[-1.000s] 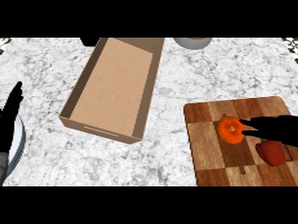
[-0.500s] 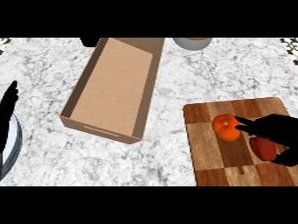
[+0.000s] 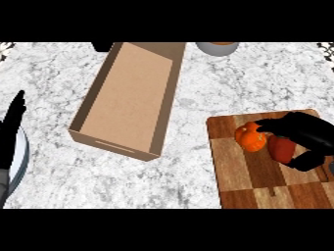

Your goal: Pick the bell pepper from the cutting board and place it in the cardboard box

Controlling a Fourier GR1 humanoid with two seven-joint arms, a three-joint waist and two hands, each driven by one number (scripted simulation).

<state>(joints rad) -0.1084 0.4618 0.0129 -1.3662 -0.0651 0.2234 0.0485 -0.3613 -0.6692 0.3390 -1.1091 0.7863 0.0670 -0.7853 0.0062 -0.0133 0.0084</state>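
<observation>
Black fingers (image 3: pixel 272 126) of the right hand (image 3: pixel 307 136) are seen bent in an arch over the cutting board (image 3: pixel 234 171). Their tips are laid against the upper right of the bell pepper (image 3: pixel 250 139), and nothing is clasped or lifted. One pepper is counted: orange, glossy, lobed, resting on the board's upper part. One smooth red item (image 3: pixel 281 149) lies just beside it, between the arched fingers and the thumb. The single board is made of light and dark wooden strips in a chequered pattern. One long, open cardboard box (image 3: pixel 126 93), plain brown and rectangular, is set well apart to the left on the grey-veined marble counter (image 3: pixel 198 83). At the left edge the left hand (image 3: pixel 7 132) is held still, fingers straight. One grey round vessel (image 3: pixel 216 48) is cut off at the top.
</observation>
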